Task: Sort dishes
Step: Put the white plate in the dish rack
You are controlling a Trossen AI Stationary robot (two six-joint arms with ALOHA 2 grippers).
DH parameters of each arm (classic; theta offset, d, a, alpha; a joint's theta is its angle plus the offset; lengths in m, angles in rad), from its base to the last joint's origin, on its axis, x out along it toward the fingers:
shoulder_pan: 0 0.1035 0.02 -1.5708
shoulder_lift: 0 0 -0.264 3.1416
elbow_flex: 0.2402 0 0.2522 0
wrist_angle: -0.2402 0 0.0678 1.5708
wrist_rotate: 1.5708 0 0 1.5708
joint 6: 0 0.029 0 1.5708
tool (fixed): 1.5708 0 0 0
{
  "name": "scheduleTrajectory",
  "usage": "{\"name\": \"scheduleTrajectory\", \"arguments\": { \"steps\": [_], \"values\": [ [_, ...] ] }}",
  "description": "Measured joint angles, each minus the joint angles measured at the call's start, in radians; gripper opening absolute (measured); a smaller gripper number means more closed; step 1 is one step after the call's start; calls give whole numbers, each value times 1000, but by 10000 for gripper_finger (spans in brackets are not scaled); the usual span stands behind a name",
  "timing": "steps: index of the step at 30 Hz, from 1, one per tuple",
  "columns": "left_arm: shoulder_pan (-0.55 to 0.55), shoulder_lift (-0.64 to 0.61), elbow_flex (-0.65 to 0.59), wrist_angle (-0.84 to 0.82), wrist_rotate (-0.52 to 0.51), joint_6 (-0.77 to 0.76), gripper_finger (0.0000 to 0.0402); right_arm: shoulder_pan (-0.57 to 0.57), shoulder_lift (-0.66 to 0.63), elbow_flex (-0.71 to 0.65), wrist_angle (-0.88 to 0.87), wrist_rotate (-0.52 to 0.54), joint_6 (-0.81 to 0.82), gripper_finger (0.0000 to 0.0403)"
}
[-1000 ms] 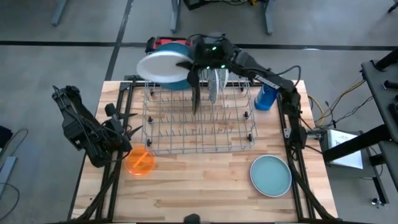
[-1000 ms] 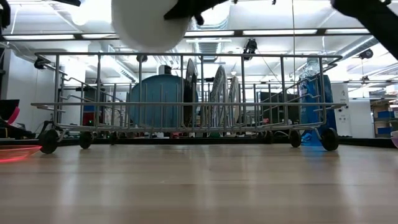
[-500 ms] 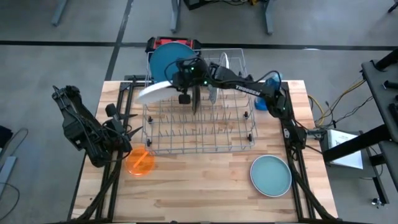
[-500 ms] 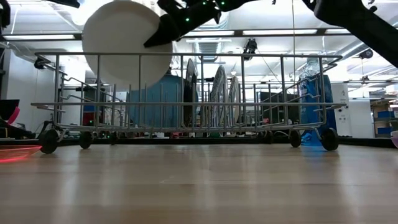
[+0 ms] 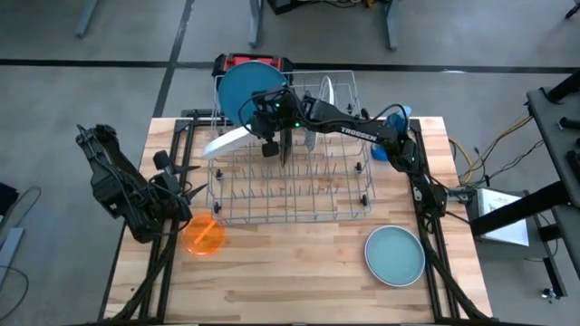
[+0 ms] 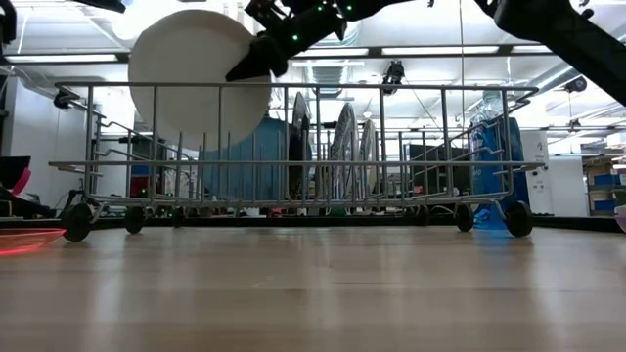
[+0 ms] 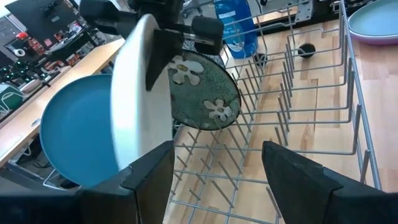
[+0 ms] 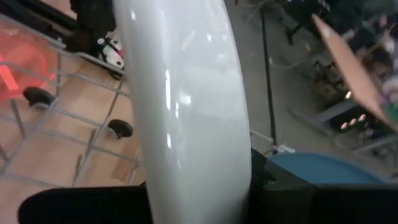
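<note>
Right gripper [image 5: 264, 142] clamps the white plate [image 5: 228, 140] by its edge, tilted over the rack's [image 5: 290, 195] far-left corner (blue plate [image 5: 243, 86] just behind). Left gripper [image 5: 193, 192] waits, fingers spread, empty, beside the orange plate [image 5: 204, 235].

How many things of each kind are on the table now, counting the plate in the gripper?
Plates: 7 (white plate in the right gripper; blue plate and three more upright in the rack; teal plate and orange plate flat on the table)
Bottle: 1
Rack: 1
Utensil: 1
Total: 10
</note>
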Motion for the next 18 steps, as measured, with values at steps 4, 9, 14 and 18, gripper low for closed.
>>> {"name": "scheduleTrajectory", "arguments": {
  "steps": [4, 9, 14, 18],
  "values": [
    [0, 0, 0, -2, 0, 3, 232, -2, 0, -4, -27, -56, -75, 50],
    [0, 0, 0, -3, 0, 3, 232, 0, 0, -4, -52, -198, -145, 50],
    [0, 0, 0, -3, 0, 3, 232, 0, 0, -4, -51, -252, -188, 50],
    [0, 1, -1, -3, -1, 3, 232, -2, 0, -15, -54, -253, -218, 49]
  ]
}}
